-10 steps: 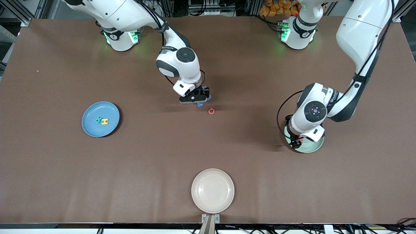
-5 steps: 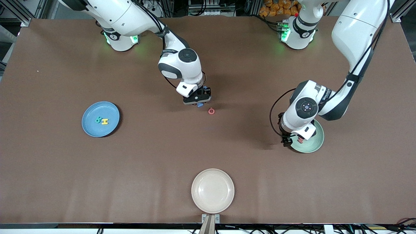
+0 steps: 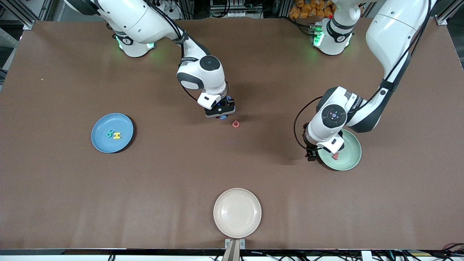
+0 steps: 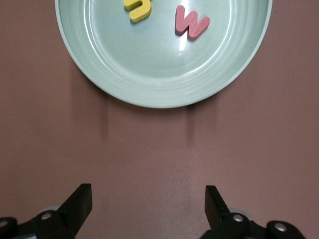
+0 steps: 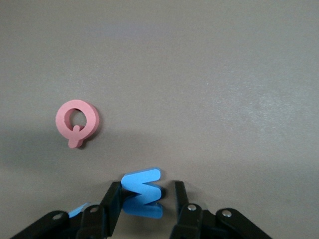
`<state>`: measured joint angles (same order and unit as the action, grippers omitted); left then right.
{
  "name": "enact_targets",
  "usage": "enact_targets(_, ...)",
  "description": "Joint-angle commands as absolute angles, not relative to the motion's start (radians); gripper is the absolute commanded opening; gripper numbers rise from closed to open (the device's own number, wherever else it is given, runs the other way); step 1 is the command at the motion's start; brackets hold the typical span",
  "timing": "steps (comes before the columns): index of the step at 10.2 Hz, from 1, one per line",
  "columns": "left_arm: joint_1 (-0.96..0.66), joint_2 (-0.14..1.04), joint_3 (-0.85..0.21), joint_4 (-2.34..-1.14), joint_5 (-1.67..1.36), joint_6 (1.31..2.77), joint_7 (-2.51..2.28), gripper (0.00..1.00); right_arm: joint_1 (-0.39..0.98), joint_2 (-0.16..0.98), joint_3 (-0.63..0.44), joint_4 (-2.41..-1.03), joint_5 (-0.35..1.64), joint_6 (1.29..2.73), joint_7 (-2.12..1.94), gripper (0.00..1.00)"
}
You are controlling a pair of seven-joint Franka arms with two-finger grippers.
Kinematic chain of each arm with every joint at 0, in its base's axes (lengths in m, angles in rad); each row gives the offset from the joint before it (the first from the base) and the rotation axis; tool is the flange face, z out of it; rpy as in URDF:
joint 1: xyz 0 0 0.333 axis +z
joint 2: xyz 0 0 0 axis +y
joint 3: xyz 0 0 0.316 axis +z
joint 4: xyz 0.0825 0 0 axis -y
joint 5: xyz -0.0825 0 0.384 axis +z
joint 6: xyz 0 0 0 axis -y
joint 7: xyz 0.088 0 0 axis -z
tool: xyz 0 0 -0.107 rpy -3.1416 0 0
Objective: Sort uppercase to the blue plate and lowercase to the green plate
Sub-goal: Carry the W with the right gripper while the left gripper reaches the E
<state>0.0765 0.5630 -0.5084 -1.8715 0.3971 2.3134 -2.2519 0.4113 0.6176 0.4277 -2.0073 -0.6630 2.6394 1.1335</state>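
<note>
My right gripper [image 3: 221, 115] is down at the table's middle, its still-open fingers either side of a flat blue M [image 5: 142, 191]. One finger touches the M and the other stands a small gap off. A red Q [image 3: 235, 124] [image 5: 76, 122] lies just beside it, toward the left arm's end. The blue plate [image 3: 103, 143] holds a green R [image 3: 109, 133] and a yellow H [image 3: 116, 136]. The green plate [image 3: 349, 161] [image 4: 164, 97] holds a red w [image 4: 191, 24] and a yellow h [image 4: 137, 7]. My left gripper [image 3: 312, 156] [image 4: 148, 194] hangs open and empty over bare table beside that plate.
A cream plate [image 3: 237, 212] sits at the table edge nearest the front camera. A sliver of another blue letter [image 5: 79, 209] shows beside my right gripper's finger. Brown table surface stretches between the plates.
The left gripper has drifted off the green plate toward the table's middle, uncovering the red w in the plate. The right gripper's fingers have narrowed around the blue M.
</note>
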Motion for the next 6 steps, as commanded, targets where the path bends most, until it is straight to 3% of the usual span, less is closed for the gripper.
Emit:
enact_targets(1, 0.084, 0.546, -0.523, -1.879, 0.388, 2.301, -2.270, 1.00, 0.402, 0.646, 0.434, -1.980, -0.695, 2.649, 1.158, 0.44)
enact_targets(4, 0.084, 0.546, -0.525, -1.881, 0.390, 2.301, -2.270, 1.00, 0.400, 0.646, 0.433, -1.980, -0.695, 2.648, 1.155, 0.31)
enact_targets(6, 0.083, 0.546, -0.532, -1.884, 0.390, 2.301, -2.269, 1.00, 0.396, 0.646, 0.430, -1.980, -0.695, 2.646, 1.151, 0.28)
